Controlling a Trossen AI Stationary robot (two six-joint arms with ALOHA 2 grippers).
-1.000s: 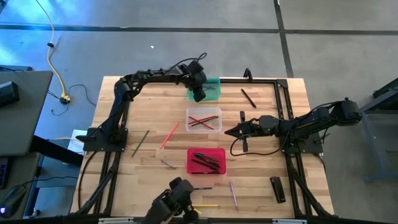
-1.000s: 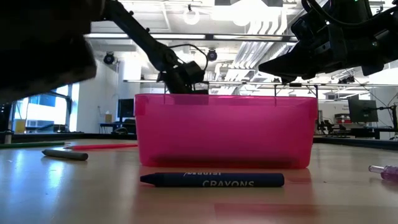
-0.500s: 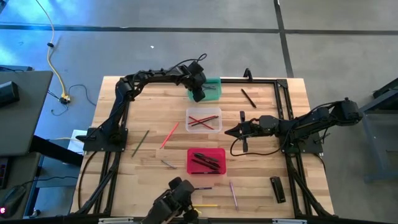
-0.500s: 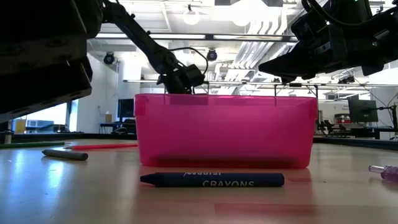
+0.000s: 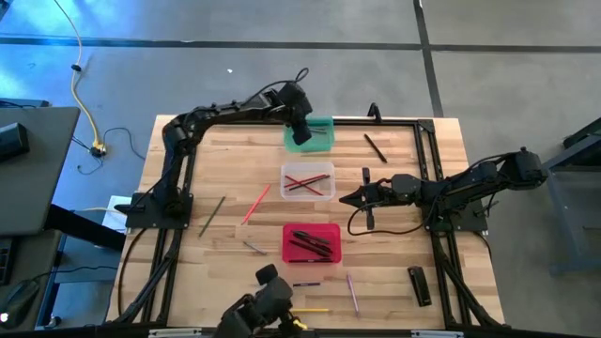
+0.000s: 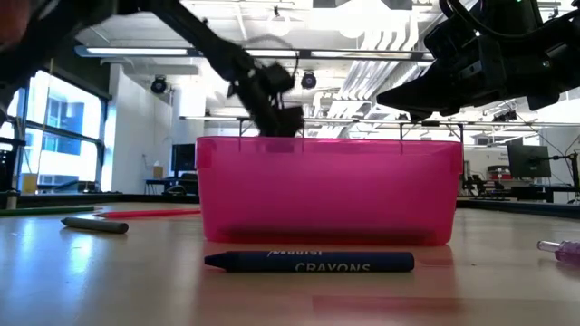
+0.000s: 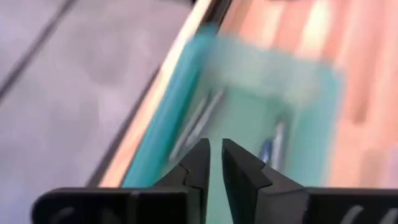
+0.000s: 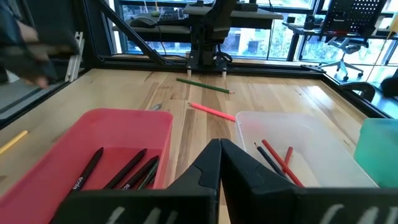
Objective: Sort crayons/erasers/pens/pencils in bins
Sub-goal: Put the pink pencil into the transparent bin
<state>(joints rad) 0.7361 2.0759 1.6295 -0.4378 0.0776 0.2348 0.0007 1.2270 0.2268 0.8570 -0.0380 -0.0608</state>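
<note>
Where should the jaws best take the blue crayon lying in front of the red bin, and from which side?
Probably at the middle of the blue crayon, from straight above. It lies flat on the table, parallel to the red bin wall, with bare table on both long sides for the jaws.
</note>
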